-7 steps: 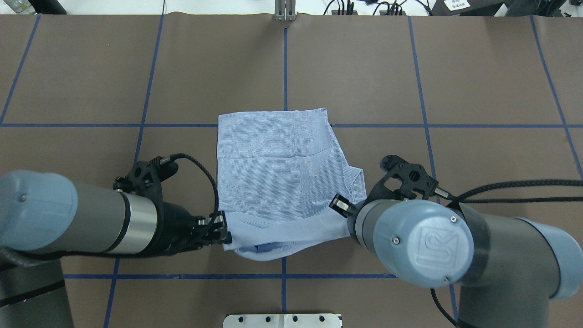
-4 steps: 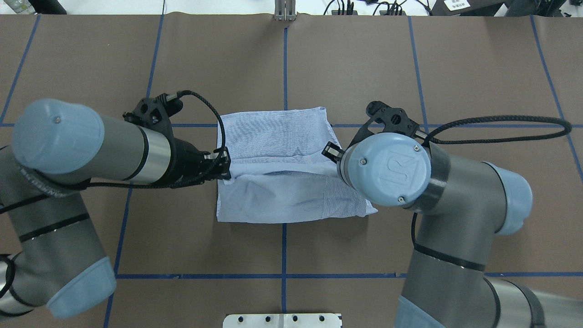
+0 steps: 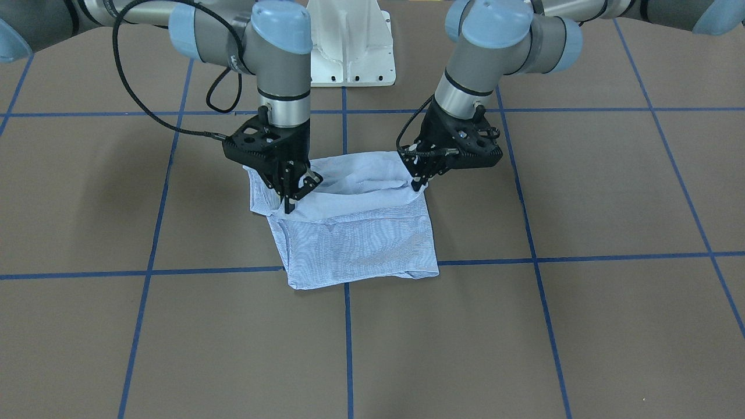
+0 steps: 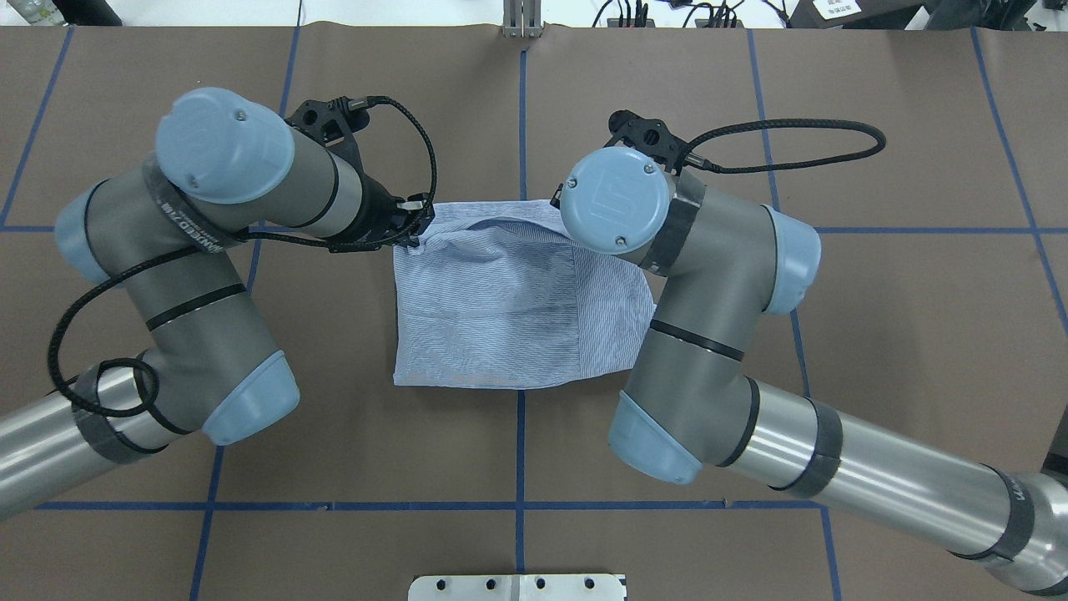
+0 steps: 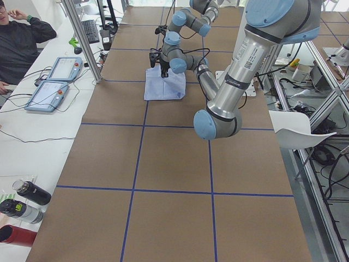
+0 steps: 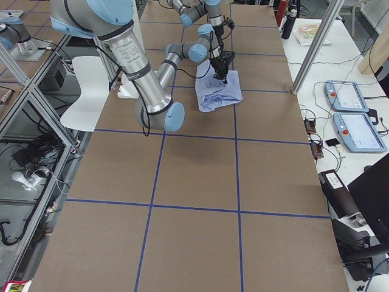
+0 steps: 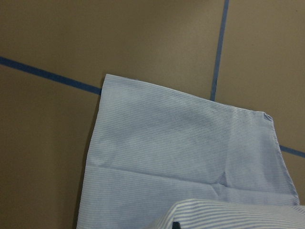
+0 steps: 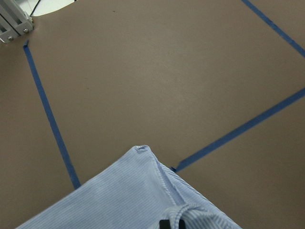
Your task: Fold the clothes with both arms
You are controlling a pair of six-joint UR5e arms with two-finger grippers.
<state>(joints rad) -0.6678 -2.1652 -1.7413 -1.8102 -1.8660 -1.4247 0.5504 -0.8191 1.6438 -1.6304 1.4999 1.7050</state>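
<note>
Fabric of the shirt (image 4: 501, 334) lies folded at the table (image 4: 667, 100) centre, its near edge flat across a blue tape line (image 4: 519, 434). Farther out, the left gripper (image 4: 415, 227) and right gripper (image 3: 289, 201) each clamp narrowly on a corner of the raised upper layer.

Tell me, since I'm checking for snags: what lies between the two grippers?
Only the shirt, its raised edge spanning left gripper to right gripper, in the front-facing view.
</note>
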